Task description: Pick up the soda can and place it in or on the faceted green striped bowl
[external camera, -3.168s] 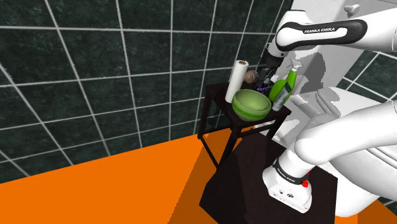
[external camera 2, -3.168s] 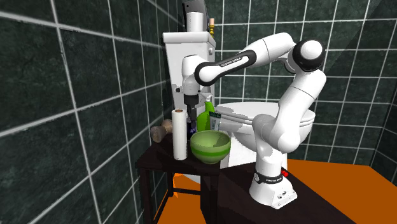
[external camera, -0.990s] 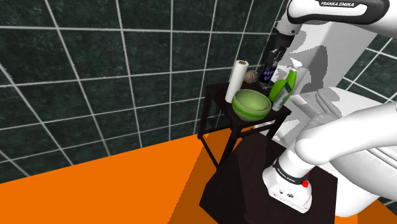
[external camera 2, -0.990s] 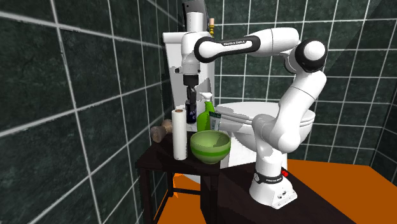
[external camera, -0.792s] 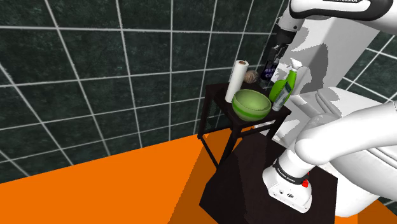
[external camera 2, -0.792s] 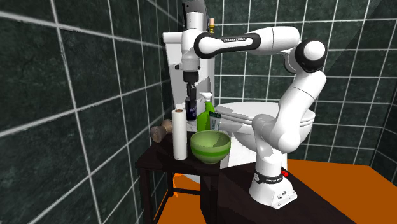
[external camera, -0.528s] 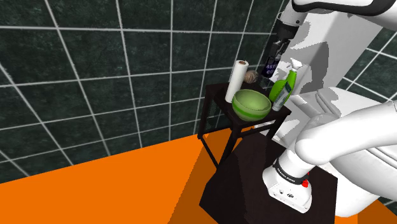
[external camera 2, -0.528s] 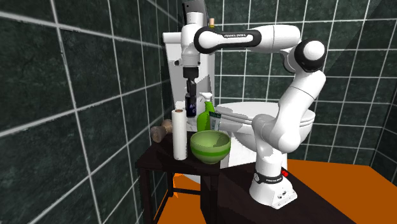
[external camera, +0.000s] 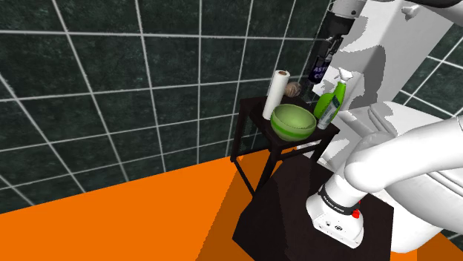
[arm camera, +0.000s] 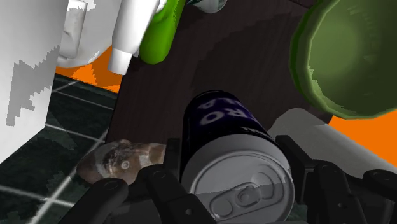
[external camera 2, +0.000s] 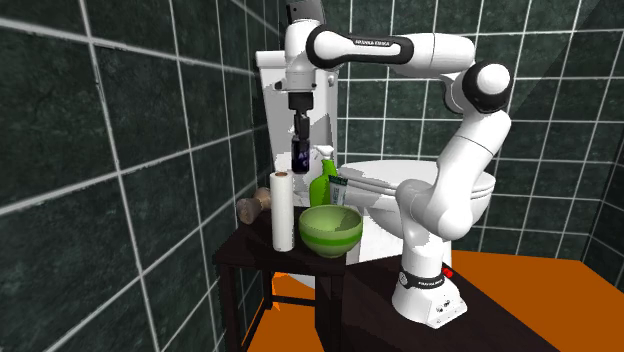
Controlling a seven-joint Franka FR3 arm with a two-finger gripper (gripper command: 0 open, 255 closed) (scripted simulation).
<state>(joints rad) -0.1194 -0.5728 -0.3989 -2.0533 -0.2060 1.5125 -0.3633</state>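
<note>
The dark blue soda can (arm camera: 222, 140) hangs high above the small dark counter (external camera 2: 248, 252), squeezed between the fingers of the black end effector (external camera 2: 299, 138). Going down to the round green bowl (external camera 2: 330, 230), it could bump the green spray bottle (external camera 2: 322, 185).

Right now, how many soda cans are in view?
1. The dark blue soda can is clasped in the claw, in the air above the small dark table, higher than the green bowl. The paper roll might hide another.
</note>
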